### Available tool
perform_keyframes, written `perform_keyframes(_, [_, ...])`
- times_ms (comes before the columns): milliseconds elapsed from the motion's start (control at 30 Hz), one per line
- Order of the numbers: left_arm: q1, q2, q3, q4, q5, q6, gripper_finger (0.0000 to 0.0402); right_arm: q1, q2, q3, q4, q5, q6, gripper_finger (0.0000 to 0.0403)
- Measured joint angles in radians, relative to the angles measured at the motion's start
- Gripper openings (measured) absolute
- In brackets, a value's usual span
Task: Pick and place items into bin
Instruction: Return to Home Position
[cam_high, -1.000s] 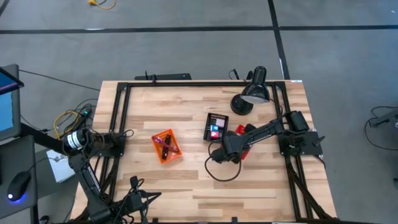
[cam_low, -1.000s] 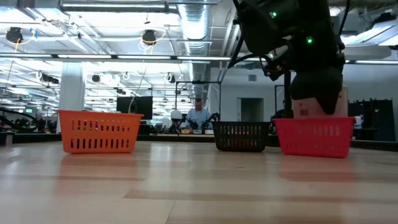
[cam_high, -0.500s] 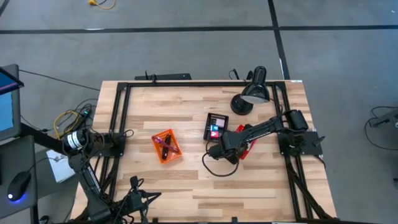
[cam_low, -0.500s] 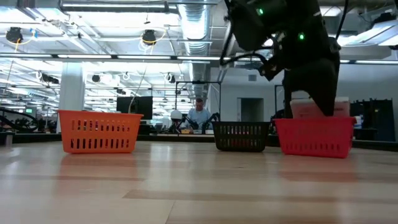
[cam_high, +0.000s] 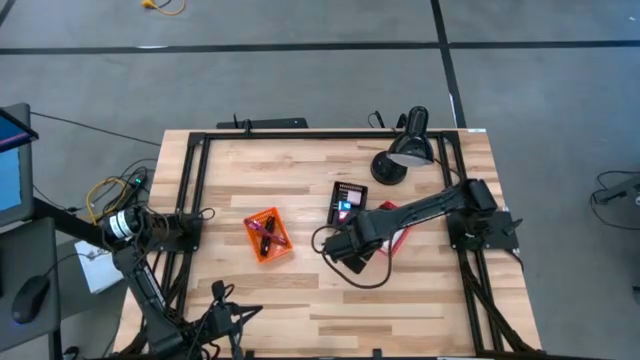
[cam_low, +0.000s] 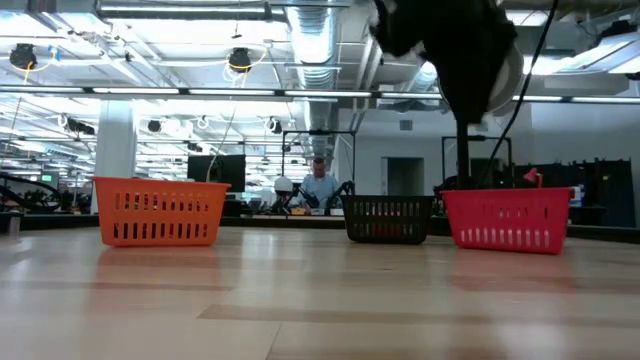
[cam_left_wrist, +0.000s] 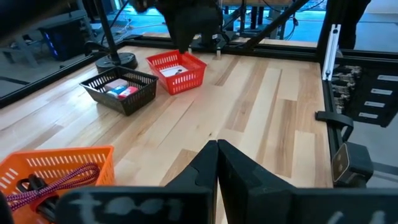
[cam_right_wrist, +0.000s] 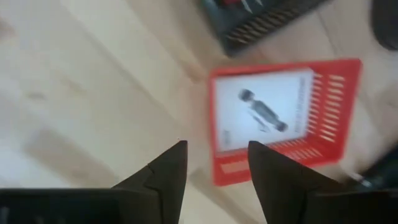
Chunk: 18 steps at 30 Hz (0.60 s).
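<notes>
The white box (cam_right_wrist: 261, 112) lies flat in the red bin (cam_right_wrist: 329, 134), face up, taking up most of the floor of it. It's a plain white rectangle with a small dark picture printed near the middle, and its long side runs along the bin's long side. From above, the right arm covers most of that bin, so only slivers of red show beside it.

The right gripper (cam_right_wrist: 214, 160) hangs above the bare wood of the table (cam_high: 300, 300), just beside the red bin on the side toward the table's middle. Its fingers are spread apart with nothing between them.

The left gripper (cam_left_wrist: 217, 158) sits back at the left edge of the table, fingers pressed together and empty.

The black bin (cam_left_wrist: 134, 99) stands next to the red one, with small red and blue things in it. The orange bin (cam_left_wrist: 56, 168), nearer the left arm, holds a braided cable (cam_left_wrist: 53, 186). A black desk lamp (cam_high: 408, 152) stands at the far edge
</notes>
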Motion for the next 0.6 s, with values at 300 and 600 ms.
perform_keyframes(300, [-0.048, -0.070, 0.034, -0.267, 0.015, -0.130, 0.0000, 0.114, -0.014, 0.279, -0.069, 0.094, -0.052, 0.0165])
perform_keyframes(600, [-0.080, -0.278, 0.061, -0.645, 0.102, -0.041, 0.0000, 0.306, -0.192, 0.379, -0.068, 0.340, -0.202, 0.0164])
